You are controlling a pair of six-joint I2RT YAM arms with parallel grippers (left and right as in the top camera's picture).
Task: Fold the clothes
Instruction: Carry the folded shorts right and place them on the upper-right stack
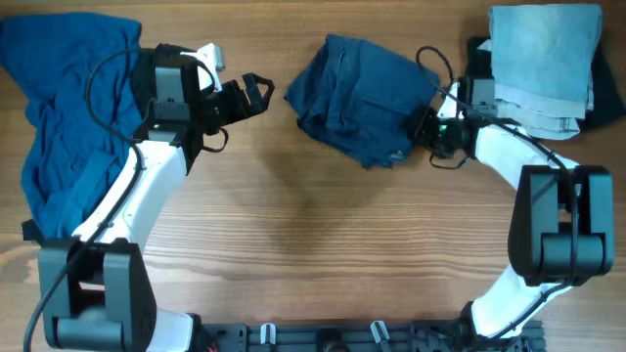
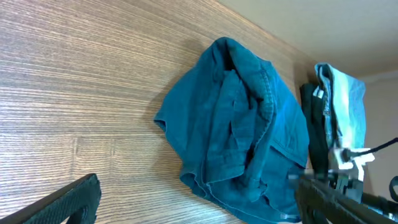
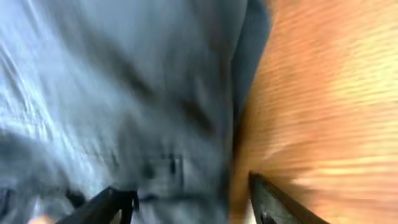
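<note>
The dark navy denim shorts [image 1: 357, 98] lie crumpled at the back middle of the table. They also show in the left wrist view [image 2: 242, 124] and, blurred, in the right wrist view [image 3: 124, 93]. My left gripper [image 1: 256, 93] is open and empty, just left of the shorts and apart from them; its fingers [image 2: 199, 202] hang well above the table. My right gripper [image 1: 423, 127] is open at the shorts' right edge, and its fingers [image 3: 189, 205] straddle the fabric edge without closing on it.
A bright blue garment [image 1: 68, 108] lies spread at the far left under my left arm. A folded pale faded-blue denim piece [image 1: 543, 64] sits on a black piece [image 1: 604, 98] at the back right, and both show in the left wrist view [image 2: 345, 106].
</note>
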